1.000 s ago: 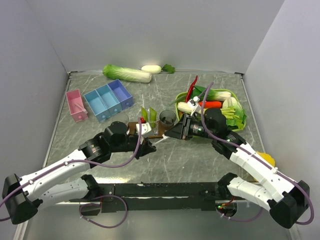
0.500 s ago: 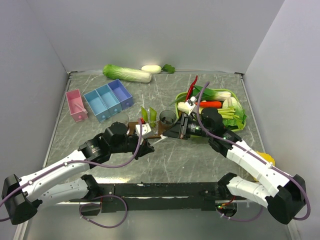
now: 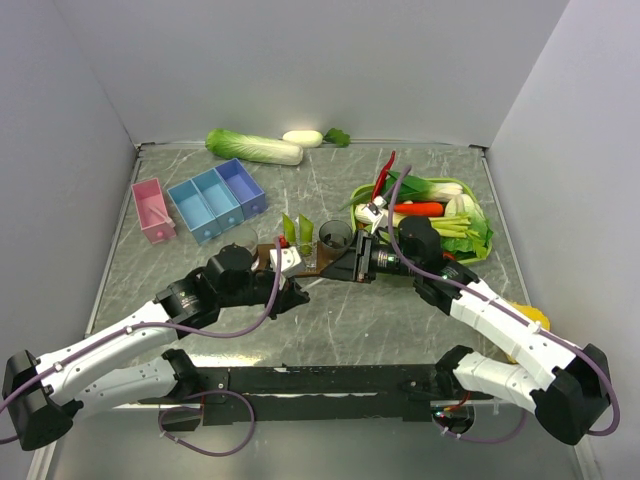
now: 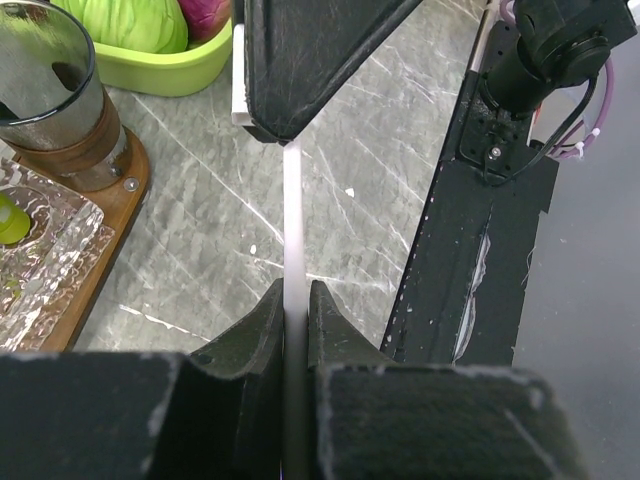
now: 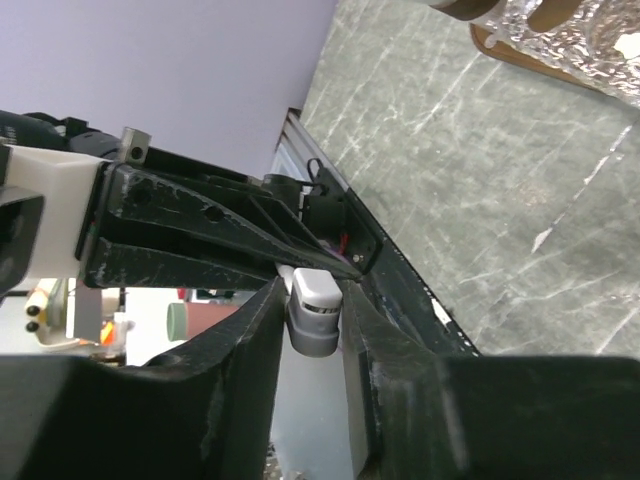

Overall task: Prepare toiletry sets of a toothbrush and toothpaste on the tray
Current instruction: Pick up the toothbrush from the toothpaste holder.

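Note:
A thin white toothbrush [image 4: 293, 220] runs between both grippers well above the table in front of the tray. My left gripper [image 3: 298, 288] is shut on its near end, as the left wrist view [image 4: 293, 310] shows. My right gripper [image 3: 338, 270] is closing around the other end [image 5: 315, 310]. The dark brown tray [image 3: 265, 256] lies behind them and holds dark tumblers [image 3: 335, 235] and a clear glass piece. Two light-green toothpaste tubes [image 3: 297, 229] stand at the tray's middle. In the left wrist view a tumbler [image 4: 50, 90] stands on the tray's end [image 4: 125, 190].
A lime-green vegetable basket [image 3: 478, 215] stands right of the tray, close behind my right arm. A blue compartment box [image 3: 215, 200] and a pink box [image 3: 152, 208] stand at the back left. A cabbage [image 3: 255, 147] lies along the back wall.
My right gripper has moved left toward the left gripper and now sits around the toothbrush's far end. The left arm has hardly moved.

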You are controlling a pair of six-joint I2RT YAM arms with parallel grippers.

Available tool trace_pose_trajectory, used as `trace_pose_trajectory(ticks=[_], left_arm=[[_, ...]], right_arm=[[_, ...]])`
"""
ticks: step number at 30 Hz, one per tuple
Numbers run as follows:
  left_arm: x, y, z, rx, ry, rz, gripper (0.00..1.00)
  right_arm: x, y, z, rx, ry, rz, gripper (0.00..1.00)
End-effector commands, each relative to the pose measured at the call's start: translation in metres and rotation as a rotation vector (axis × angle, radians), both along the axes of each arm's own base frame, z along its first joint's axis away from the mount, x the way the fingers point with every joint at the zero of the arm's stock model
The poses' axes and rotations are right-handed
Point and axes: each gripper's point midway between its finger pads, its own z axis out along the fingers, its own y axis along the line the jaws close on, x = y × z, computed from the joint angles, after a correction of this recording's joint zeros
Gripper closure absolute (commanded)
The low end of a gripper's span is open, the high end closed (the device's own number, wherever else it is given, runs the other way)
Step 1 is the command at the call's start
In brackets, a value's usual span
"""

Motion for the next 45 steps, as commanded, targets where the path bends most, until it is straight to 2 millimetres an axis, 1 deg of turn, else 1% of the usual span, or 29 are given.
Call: trace_pose_trajectory(ticks=[1, 4, 6, 7, 8, 9, 11, 12, 14, 15, 17, 18, 20, 21, 25, 26, 28, 29, 31, 32, 34, 35, 37, 38, 39, 40, 41, 44, 45], left_arm=[[0.002, -0.005, 0.016, -0.054, -0.051, -0.011, 0.99], [0.004, -0.005, 0.017, -0.054, -0.052, 0.000, 0.99], [0.005, -0.005, 0.016, -0.050, -0.048, 0.009, 0.96], [0.005, -0.005, 0.017, -0.052, -0.046, 0.010, 0.95], [0.006, -0.006, 0.017, -0.053, -0.040, 0.015, 0.93], [0.006, -0.006, 0.017, -0.053, -0.035, 0.018, 0.84], [0.008, -0.007, 0.019, -0.058, -0.031, 0.029, 0.70], [0.008, -0.007, 0.020, -0.059, -0.027, 0.032, 0.54], [0.009, -0.007, 0.022, -0.066, -0.023, 0.041, 0.38], [0.008, -0.007, 0.026, -0.079, -0.025, 0.043, 0.28], [0.011, -0.005, 0.033, -0.099, -0.028, 0.069, 0.21], [0.013, -0.003, 0.042, -0.127, -0.045, 0.083, 0.16], [0.016, 0.001, 0.050, -0.160, -0.049, 0.106, 0.12], [0.017, 0.005, 0.058, -0.188, -0.062, 0.118, 0.08], [0.034, 0.021, 0.074, -0.262, -0.076, 0.190, 0.01], [0.046, 0.030, 0.077, -0.277, -0.068, 0.242, 0.01], [0.058, 0.038, 0.084, -0.301, -0.065, 0.278, 0.00], [0.073, 0.050, 0.086, -0.313, -0.057, 0.347, 0.01], [0.093, 0.064, 0.086, -0.313, -0.051, 0.431, 0.01], [0.108, 0.080, 0.085, -0.313, -0.049, 0.509, 0.01], [0.127, 0.099, 0.080, -0.295, -0.047, 0.614, 0.01], [0.137, 0.113, 0.077, -0.285, -0.042, 0.679, 0.01], [0.149, 0.129, 0.069, -0.261, -0.035, 0.765, 0.01], [0.154, 0.136, 0.065, -0.249, -0.026, 0.800, 0.01], [0.156, 0.139, 0.061, -0.239, -0.016, 0.817, 0.01], [0.159, 0.144, 0.058, -0.234, -0.012, 0.840, 0.01], [0.161, 0.145, 0.056, -0.229, -0.004, 0.846, 0.01], [0.165, 0.145, 0.048, -0.217, 0.018, 0.848, 0.01], [0.166, 0.145, 0.047, -0.216, 0.022, 0.845, 0.00]], right_arm=[[-0.001, 0.004, 0.010, 0.041, -0.032, 0.018, 0.68], [-0.003, 0.005, 0.012, 0.054, -0.037, 0.035, 0.76], [-0.003, 0.006, 0.015, 0.070, -0.046, 0.041, 0.86], [-0.004, 0.006, 0.016, 0.074, -0.046, 0.045, 0.93], [-0.004, 0.006, 0.015, 0.076, -0.046, 0.046, 0.96], [-0.004, 0.007, 0.017, 0.082, -0.047, 0.047, 0.99], [-0.005, 0.007, 0.021, 0.094, -0.061, 0.053, 1.00], [-0.006, 0.006, 0.023, 0.101, -0.068, 0.050, 1.00], [-0.004, 0.005, 0.027, 0.110, -0.089, 0.037, 1.00], [-0.005, 0.003, 0.031, 0.118, -0.108, 0.031, 1.00], [-0.001, -0.001, 0.034, 0.104, -0.133, -0.007, 1.00], [-0.003, -0.005, 0.038, 0.093, -0.173, -0.017, 1.00], [0.000, -0.014, 0.037, 0.047, -0.191, -0.063, 1.00], [0.005, -0.022, 0.040, 0.020, -0.253, -0.110, 1.00], [0.022, -0.052, 0.048, -0.085, -0.382, -0.277, 1.00], [0.025, -0.058, 0.049, -0.112, -0.423, -0.302, 1.00], [0.032, -0.073, 0.048, -0.160, -0.454, -0.378, 1.00], [0.035, -0.078, 0.047, -0.185, -0.483, -0.396, 1.00], [0.043, -0.087, 0.048, -0.218, -0.513, -0.450, 1.00], [0.045, -0.089, 0.049, -0.236, -0.540, -0.462, 1.00], [0.052, -0.092, 0.050, -0.256, -0.568, -0.496, 1.00], [0.055, -0.094, 0.051, -0.273, -0.590, -0.511, 1.00], [0.057, -0.088, 0.052, -0.283, -0.622, -0.519, 1.00], [0.063, -0.092, 0.052, -0.312, -0.647, -0.553, 1.00], [0.065, -0.090, 0.052, -0.324, -0.661, -0.562, 1.00], [0.061, -0.082, 0.055, -0.313, -0.688, -0.549, 1.00], [0.066, -0.085, 0.056, -0.341, -0.712, -0.583, 1.00], [0.066, -0.076, 0.061, -0.344, -0.754, -0.577, 1.00], [0.069, -0.074, 0.056, -0.360, -0.750, -0.573, 1.00]])
